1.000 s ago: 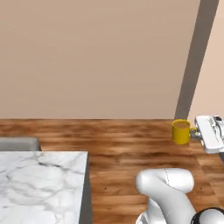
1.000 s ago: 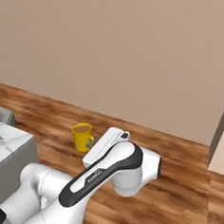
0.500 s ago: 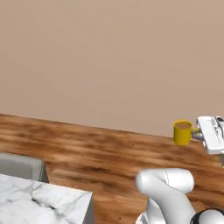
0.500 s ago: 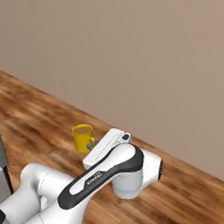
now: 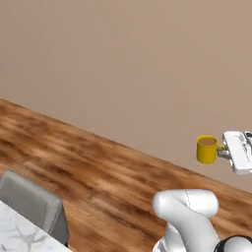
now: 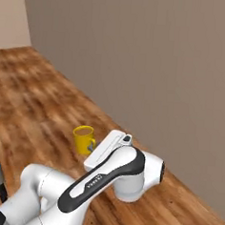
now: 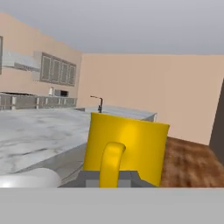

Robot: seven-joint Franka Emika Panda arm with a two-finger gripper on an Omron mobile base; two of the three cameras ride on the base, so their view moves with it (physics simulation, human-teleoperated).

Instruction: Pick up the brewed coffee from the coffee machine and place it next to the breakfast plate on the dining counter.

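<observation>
The brewed coffee is a small yellow mug [image 5: 206,149] with brown liquid, held upright in the air above the wooden floor. My gripper [image 5: 223,152] is shut on its side handle. From the right base camera the mug [image 6: 83,139] hangs just left of the gripper [image 6: 93,144] at the end of the white arm. In the hand view the mug [image 7: 127,146] looms close, its handle between the fingertips [image 7: 92,178]. A corner of the white marble dining counter [image 5: 14,240] shows at the lower left. The coffee machine and the breakfast plate are out of view.
A grey upholstered stool [image 5: 33,204] stands against the marble corner. Bare wood floor [image 5: 88,167] runs to a plain brown wall [image 5: 123,64]. The hand view looks over a long marble top [image 7: 39,131] with a faucet [image 7: 99,104] toward wall cabinets [image 7: 57,68].
The whole picture has shifted as the base turns: the marble counter slid down and left in the left base view. The mug stays held in the same place relative to the arm.
</observation>
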